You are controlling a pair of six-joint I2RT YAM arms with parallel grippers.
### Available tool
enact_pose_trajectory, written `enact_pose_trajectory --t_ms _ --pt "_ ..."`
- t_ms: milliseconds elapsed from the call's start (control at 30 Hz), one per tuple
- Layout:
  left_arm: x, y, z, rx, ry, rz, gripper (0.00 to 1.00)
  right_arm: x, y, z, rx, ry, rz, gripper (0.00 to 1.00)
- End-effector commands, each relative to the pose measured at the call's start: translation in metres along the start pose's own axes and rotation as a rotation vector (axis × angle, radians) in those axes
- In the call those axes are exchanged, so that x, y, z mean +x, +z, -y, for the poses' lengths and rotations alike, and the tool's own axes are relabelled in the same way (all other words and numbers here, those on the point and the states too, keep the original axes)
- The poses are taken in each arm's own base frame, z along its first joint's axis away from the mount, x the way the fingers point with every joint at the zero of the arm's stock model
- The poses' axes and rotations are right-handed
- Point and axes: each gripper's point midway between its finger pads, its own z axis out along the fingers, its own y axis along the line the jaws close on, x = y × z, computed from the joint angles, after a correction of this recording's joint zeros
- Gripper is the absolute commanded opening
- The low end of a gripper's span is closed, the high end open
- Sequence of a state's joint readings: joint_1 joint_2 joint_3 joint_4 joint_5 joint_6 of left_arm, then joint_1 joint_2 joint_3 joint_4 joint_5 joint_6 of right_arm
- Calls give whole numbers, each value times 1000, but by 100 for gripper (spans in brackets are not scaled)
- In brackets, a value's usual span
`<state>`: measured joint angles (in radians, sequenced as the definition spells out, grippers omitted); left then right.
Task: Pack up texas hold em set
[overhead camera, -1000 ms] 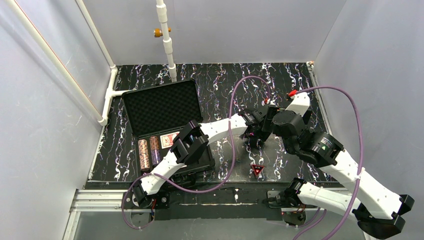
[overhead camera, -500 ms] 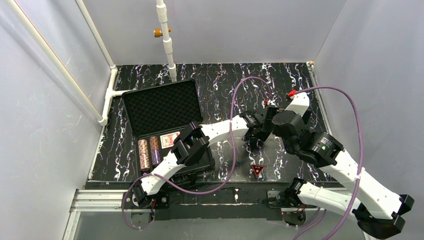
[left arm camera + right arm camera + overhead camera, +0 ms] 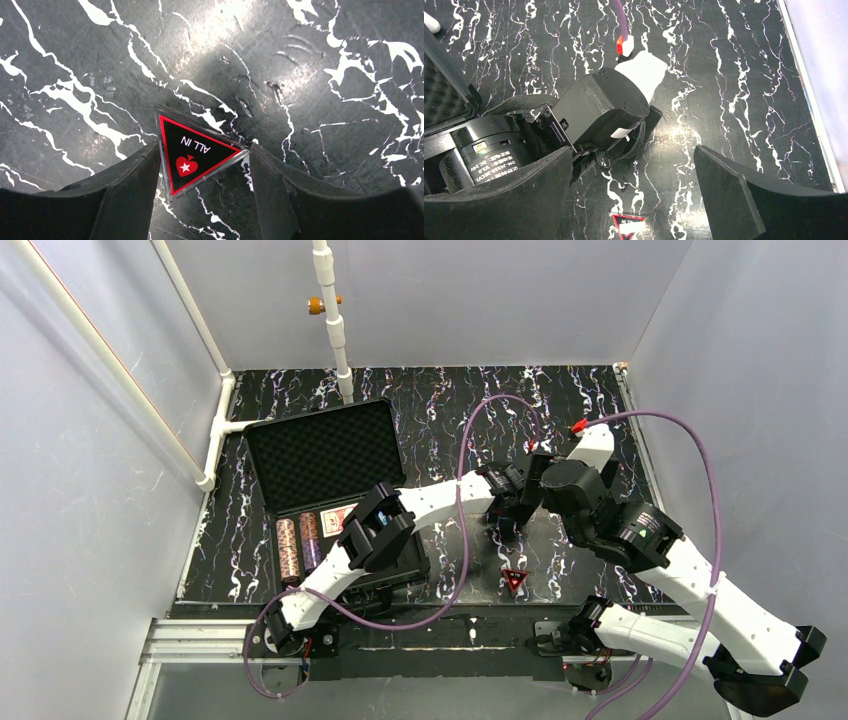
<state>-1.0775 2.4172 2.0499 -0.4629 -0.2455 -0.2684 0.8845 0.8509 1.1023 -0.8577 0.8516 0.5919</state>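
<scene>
Red triangle [image 3: 197,152] lies flat on the table [image 3: 440,410], well right of the open case [image 3: 320,455]. My left gripper [image 3: 202,150] hovers over it, fingers partway open, holding nothing. My right gripper [image 3: 634,152] is spread wide, empty too.

The top view looks steeply down from high over the near edge, covering the tabletop [image 3: 440,400]. The left wrist view faces down, close over it; the right wrist view sits higher. All three share the red triangle [image 3: 514,580].
</scene>
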Motion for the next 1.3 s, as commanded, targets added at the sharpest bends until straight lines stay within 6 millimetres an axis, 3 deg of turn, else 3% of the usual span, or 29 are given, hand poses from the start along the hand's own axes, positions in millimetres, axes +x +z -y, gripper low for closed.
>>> enact_pose_trajectory --t_ms 0,700,1067,1267 --pt "-21 -47 -5 -10 17 45 36 -21 -6 -4 -26 53 55 98" --pt "-29 -105 -21 -36 -35 81 27 -36 -11 -12 -66 60 82 98" --pt "-5 -140 -56 -149 -70 88 26 -52 -20 -14 -120 123 142 98" --pt "10 -154 -74 -203 -79 87 25 -73 -31 -20 -190 179 208 98"
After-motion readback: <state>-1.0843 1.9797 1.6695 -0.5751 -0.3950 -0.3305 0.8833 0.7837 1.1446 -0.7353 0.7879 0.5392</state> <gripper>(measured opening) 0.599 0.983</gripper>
